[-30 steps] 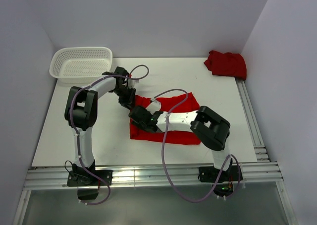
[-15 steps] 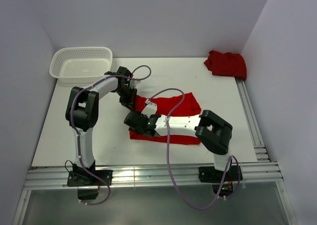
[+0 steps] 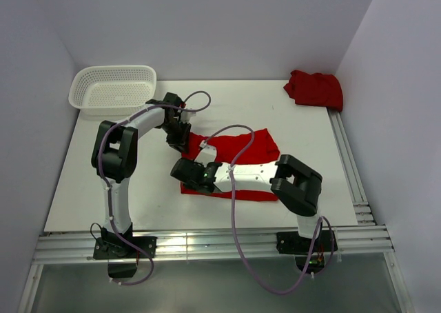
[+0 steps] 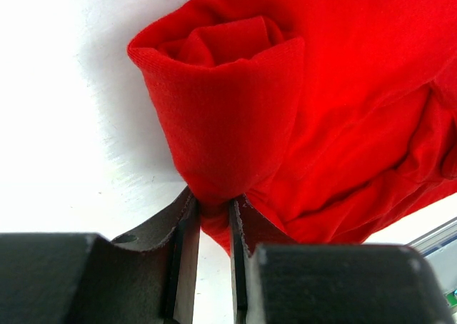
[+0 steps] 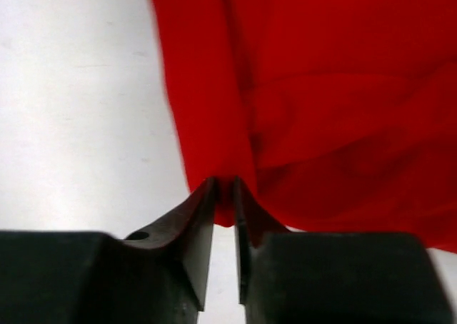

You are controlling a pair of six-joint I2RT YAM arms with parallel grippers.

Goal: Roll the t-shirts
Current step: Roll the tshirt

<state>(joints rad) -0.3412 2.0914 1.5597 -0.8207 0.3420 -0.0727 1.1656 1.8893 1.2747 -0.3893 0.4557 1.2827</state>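
Red shirt (image 3: 258,144) looks limp and light; left tool (image 4: 212,213) and right tool (image 5: 224,195) each pinch its rolled 9 o'clock edge.

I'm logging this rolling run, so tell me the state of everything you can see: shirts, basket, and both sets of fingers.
Middle t-shirt: one edge rolled up, the rest lying on the table, pinched by both arms.
Far t-shirt: bunched in the far right corner, untouched.
Basket: upright, no shirt in it.
Left fingers: shut on the middle t-shirt's rolled end.
Right fingers: shut on the middle t-shirt's edge.
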